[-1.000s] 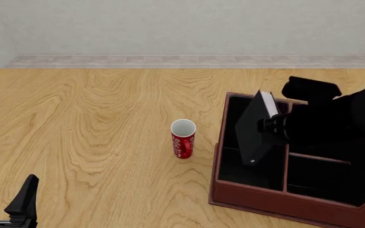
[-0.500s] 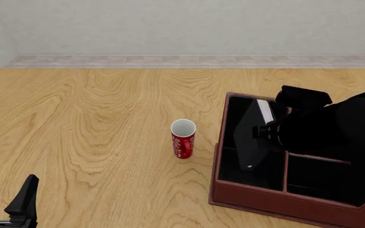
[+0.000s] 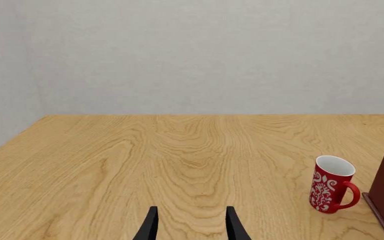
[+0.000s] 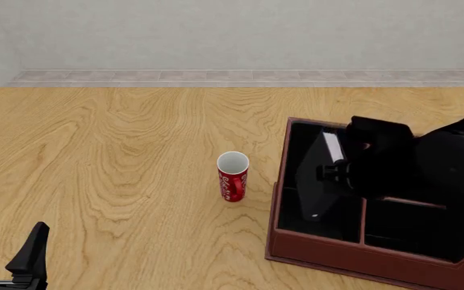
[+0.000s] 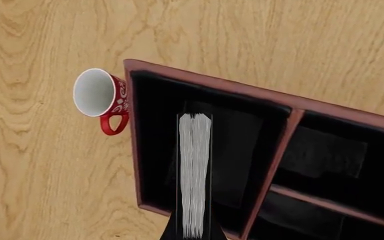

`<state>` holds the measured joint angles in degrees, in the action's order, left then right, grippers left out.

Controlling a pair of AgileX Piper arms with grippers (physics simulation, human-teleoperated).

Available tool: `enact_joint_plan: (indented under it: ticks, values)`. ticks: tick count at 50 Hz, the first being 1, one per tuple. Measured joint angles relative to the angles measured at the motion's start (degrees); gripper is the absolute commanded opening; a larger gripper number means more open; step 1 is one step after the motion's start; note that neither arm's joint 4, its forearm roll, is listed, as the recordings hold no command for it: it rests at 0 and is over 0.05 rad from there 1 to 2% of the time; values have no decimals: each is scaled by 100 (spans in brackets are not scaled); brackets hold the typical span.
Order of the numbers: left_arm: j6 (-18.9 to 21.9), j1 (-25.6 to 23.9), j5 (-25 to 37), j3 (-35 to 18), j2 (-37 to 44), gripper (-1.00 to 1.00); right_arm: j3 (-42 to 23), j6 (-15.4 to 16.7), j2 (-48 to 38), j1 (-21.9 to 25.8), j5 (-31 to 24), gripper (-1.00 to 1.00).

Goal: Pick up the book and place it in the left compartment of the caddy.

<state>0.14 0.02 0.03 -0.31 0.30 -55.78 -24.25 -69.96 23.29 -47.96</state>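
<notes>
Spanning everything is the pale wooden table [image 4: 119, 157], and on its right side sits the caddy [image 4: 328, 257], a large dark reddish-brown rectangular box with a black interior and thin dividers. Its tall narrow left compartment [image 4: 296, 151] is where I am working. My right gripper [image 4: 347, 171] pinches the book [image 4: 316, 181], a thick plain black hardcover with white page edges, tilted on edge with its lower corner down inside that compartment and its upper end leaning toward the far wall. In my right wrist view the page edges [image 5: 195, 175] run straight out from between my fingers, lined up with the compartment's long axis, with black lining on both sides, so I judge what remains is lowering and letting go. The small red patterned mug [image 4: 233, 176] stands upright just left of the caddy, apart from it. My left gripper [image 4: 6, 251] idles near the table's near left corner, spread and empty, well away from the book.
</notes>
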Motion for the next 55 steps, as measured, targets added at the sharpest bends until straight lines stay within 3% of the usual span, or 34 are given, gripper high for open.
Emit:
enact_joint_plan:
  ticks: [55]
  values:
    - [0, 0, 0, 0, 0, 100, 354, -103, -498, 116, 652, -100]
